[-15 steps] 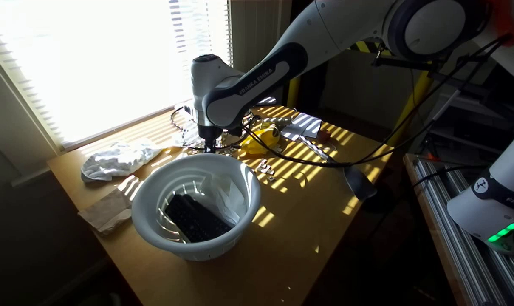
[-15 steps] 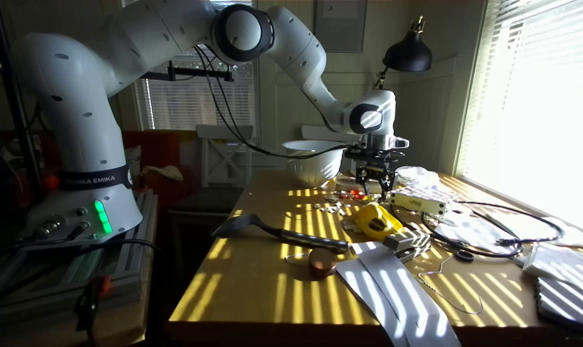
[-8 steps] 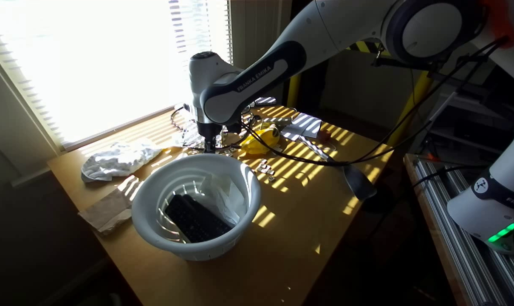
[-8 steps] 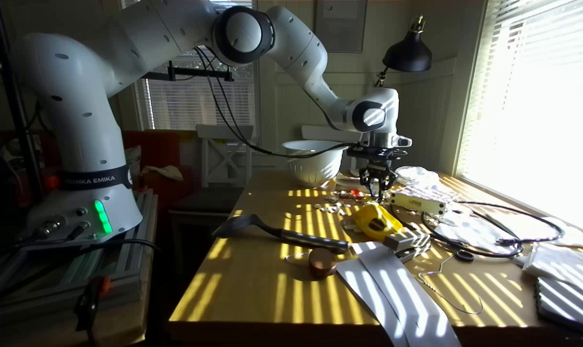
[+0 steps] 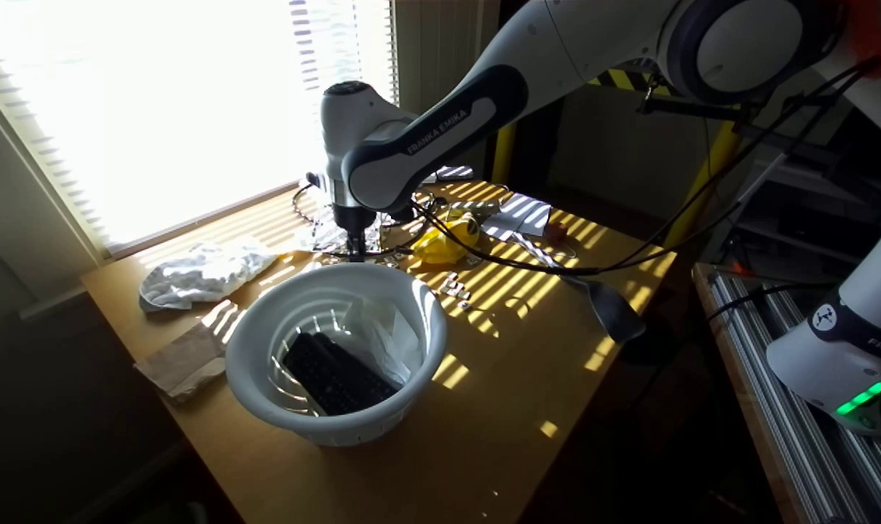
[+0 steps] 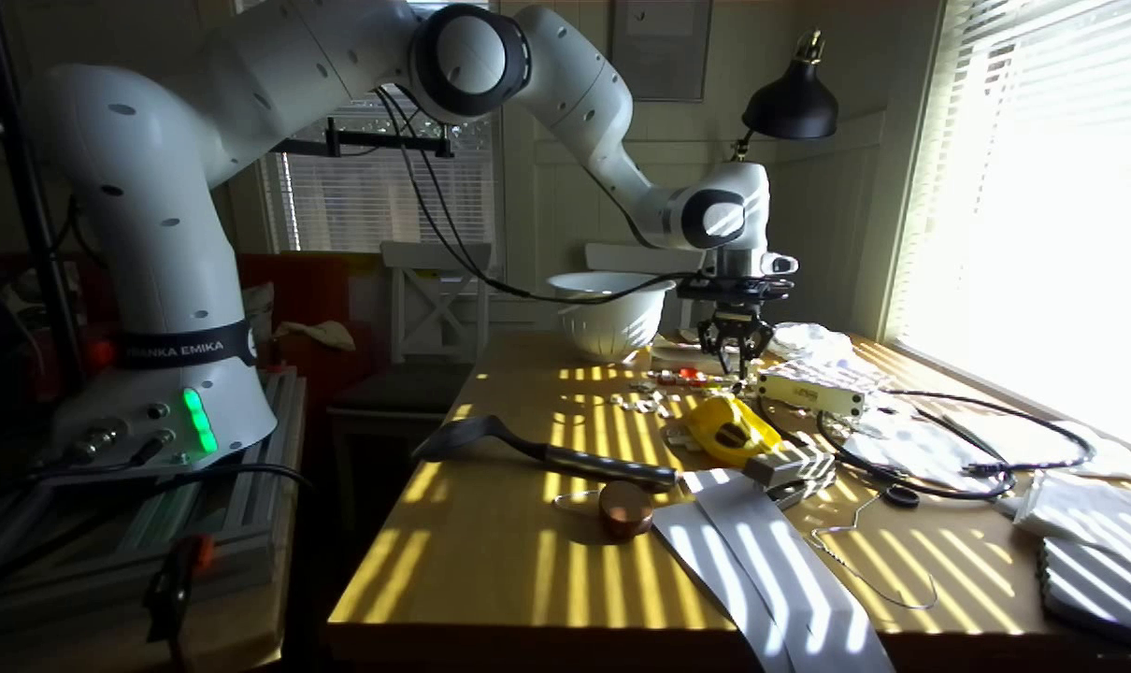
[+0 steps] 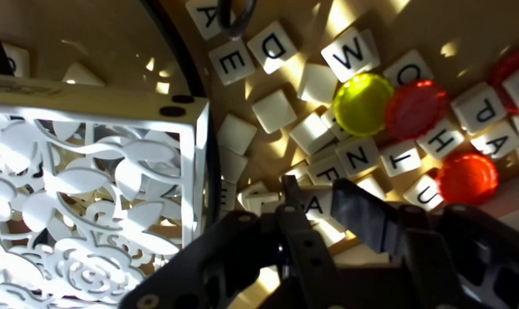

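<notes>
End effector (image 7: 315, 184) narrowly parted, letter tile (image 7: 317, 205) showing between, grip unclear

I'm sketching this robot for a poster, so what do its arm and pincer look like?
The arm is white, with rounded segments, a dark elbow ring and FRANKA EMIKA lettering. A green light strip glows on its base, and black cables hang along it. The pincer is black, with slim, jointed fingers.

Beside my shadowed end effector (image 7: 314, 184), the window (image 5: 171, 109) glares blown-out white, striping the worktop (image 6: 453, 561) below with sunlight; my wrist view is slightly soft, the nearby white box (image 7: 81, 180) partly washed out.
</notes>
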Robot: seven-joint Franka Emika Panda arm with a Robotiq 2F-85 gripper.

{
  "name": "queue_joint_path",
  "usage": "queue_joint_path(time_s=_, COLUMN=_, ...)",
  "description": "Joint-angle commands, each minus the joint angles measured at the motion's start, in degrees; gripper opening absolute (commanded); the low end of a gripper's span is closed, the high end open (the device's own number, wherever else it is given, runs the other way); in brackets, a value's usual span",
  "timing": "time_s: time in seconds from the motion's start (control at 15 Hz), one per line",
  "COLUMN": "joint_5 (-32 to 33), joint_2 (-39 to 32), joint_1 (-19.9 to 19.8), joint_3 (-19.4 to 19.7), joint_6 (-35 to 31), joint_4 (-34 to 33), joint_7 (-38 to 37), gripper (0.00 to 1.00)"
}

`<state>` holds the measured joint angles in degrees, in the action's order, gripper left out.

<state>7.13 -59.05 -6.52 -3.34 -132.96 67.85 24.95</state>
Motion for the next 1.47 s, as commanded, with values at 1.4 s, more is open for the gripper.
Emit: queue_joint_path(time_s=1.4, joint_5=5.08, joint_2=27.8, joint_1=12.43, joint_3=24.71, joint_6=-33.81, joint_4=52.16, joint_7=-34.62, gripper=0.26)
